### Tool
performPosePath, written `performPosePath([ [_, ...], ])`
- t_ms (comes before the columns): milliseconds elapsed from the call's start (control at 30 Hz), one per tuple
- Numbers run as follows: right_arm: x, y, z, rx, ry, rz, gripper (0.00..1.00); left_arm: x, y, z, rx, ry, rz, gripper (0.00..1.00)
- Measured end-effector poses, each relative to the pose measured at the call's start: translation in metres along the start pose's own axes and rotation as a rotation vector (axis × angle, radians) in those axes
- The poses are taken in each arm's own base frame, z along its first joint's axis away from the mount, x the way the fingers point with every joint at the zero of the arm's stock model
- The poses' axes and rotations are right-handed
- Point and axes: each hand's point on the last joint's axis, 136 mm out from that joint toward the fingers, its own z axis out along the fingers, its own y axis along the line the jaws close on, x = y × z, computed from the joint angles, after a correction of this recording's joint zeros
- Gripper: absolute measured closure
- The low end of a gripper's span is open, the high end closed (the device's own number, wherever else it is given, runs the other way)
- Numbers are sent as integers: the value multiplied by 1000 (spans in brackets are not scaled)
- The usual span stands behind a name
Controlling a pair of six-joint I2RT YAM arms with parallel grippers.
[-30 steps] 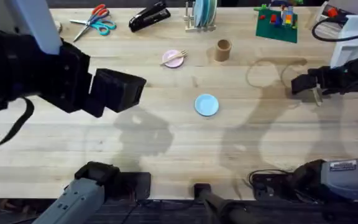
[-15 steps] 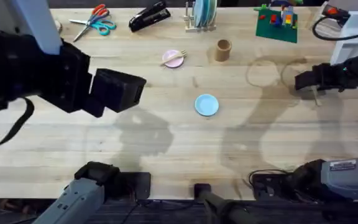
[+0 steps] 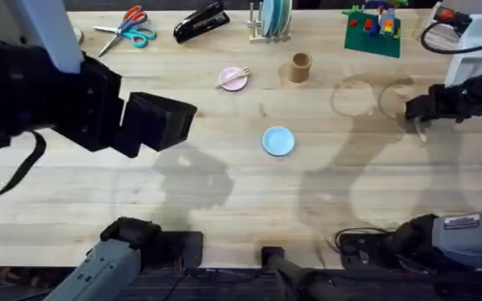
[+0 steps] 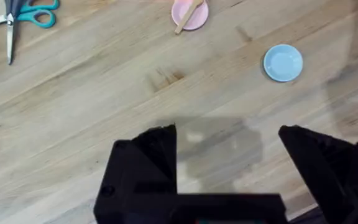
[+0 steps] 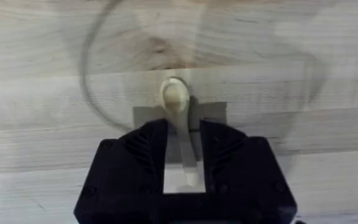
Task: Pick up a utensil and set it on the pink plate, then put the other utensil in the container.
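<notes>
The pale wooden fork [image 3: 236,77] lies across the pink plate [image 3: 233,81] at the table's far middle; the left wrist view shows the fork [image 4: 187,12] resting on that plate [image 4: 194,17]. To the plate's right stands the tan container [image 3: 300,67], upright. My right gripper [image 3: 415,112] is at the right side of the table, closing on the other utensil [image 3: 422,131]. In the right wrist view its rounded end [image 5: 174,97] sticks out past my gripper [image 5: 183,134], casting a shadow on the wood below. My left gripper [image 3: 182,119] hovers high over the left half, open [image 4: 229,134] and empty.
A light-blue plate [image 3: 278,140] sits mid-table. Along the far edge are scissors [image 3: 127,27], a black stapler [image 3: 201,21], a dish rack [image 3: 272,18] and a green brick build [image 3: 373,27]. A white box with cables [image 3: 474,42] is at the far right.
My right gripper has barely moved and is now closing on the spoon-like utensil. The left arm has stayed put.
</notes>
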Motion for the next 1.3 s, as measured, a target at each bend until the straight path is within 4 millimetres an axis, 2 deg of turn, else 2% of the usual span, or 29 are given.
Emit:
performPosePath([
  [233, 2, 1, 0, -3, 9, 1, 704, 0, 0, 0, 0, 0, 0, 7],
  [300, 2, 1, 0, -4, 11, 1, 796, 1, 0, 0, 1, 2, 0, 7],
  [367, 1, 0, -1, 1, 8, -1, 940, 3, -1, 0, 3, 12, -2, 7],
  [400, 0, -1, -1, 2, 7, -2, 961, 4, -1, 0, 4, 18, -3, 5],
  [633, 1, 0, -1, 1, 10, 7, 968, 6, -1, 0, 6, 26, -4, 7],
  [833, 18, 10, -9, -44, 88, 28, 974, 6, -1, 0, 6, 27, -4, 7],
  [933, 18, 15, -20, -68, 88, 36, 974, 6, -1, 0, 6, 26, -4, 7],
  [1167, -26, 18, -77, -75, -125, 17, 974, 6, -1, 0, 6, 26, -4, 6],
  [1300, -37, 31, -102, -129, -227, -28, 974, 6, -1, 0, 6, 26, -4, 8],
])
